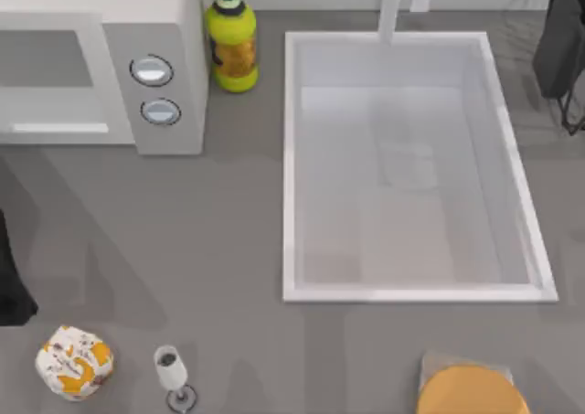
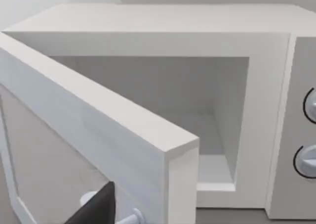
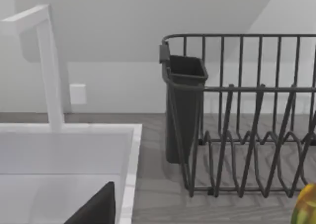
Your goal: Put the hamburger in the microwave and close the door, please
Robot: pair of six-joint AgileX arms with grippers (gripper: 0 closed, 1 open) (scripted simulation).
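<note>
From my left wrist camera I see the microwave (image 2: 163, 41) with its door (image 2: 98, 135) swung partly open, the grey cavity bare, and my left gripper (image 2: 96, 209) down by the bar handle; I cannot tell its finger state. The hamburger (image 1: 75, 362) sits on the table (image 1: 228, 240) at the near left, beside a wine glass (image 1: 172, 376), well apart from the microwave at the far left. My right arm is parked at the far right by the dish rack (image 3: 247, 135) and sink (image 1: 411, 167)

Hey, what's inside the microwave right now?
Nothing visible: the microwave cavity looks bare grey. The half-open door hides the cavity's near left part. The hamburger sits on the table.
</note>
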